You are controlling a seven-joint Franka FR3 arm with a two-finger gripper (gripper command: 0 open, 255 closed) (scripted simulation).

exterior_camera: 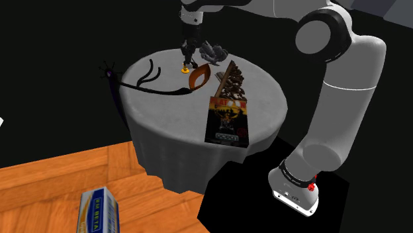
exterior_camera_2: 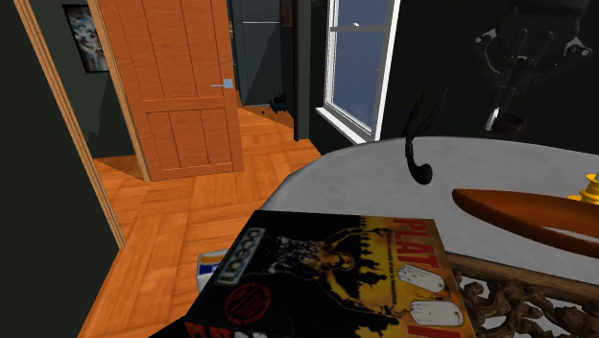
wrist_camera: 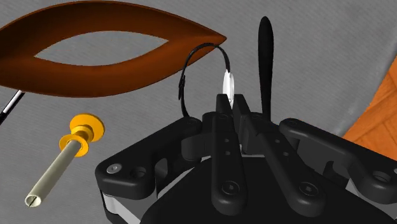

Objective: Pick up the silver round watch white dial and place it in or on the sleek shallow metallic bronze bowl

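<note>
Your watch (wrist_camera: 228, 86) is pinched in the claw (wrist_camera: 229, 103). The two black fingers are closed on it, so you see the round white dial edge-on, a thin pale oval between their tips. Its thin black strap (wrist_camera: 186, 76) curls out in a loop beyond them. In the shoulder view the claw (exterior_camera: 188, 59) points straight down, low over the far part of the tabletop (exterior_camera: 265, 93). This is a round top under a matte grey cloth that falls in soft folds. From there you cannot tell whether the watch clears the cloth.

Just beside the claw lies the bowl (wrist_camera: 95, 57), a smooth, glossy reddish-brown shell, shallow and almond-shaped with pointed ends. The watch is not in it. Near the bowl, and also close to the claw, stands a pale cylindrical candle in a yellow flanged holder. On the claw's other side a slim, black, tapered piece (wrist_camera: 265, 57) rests on the cloth.

Nearer the stand's side of the tabletop you find an ornate dark-brown openwork carving (exterior_camera: 233, 83). Next to it is a flat printed cover (exterior_camera: 228, 119) in black, yellow and red that reaches the tabletop's edge. Below, the floor (exterior_camera: 66, 179) is warm orange wood laid in planks, with a small blue and yellow box (exterior_camera: 99, 208) lying on it.
</note>
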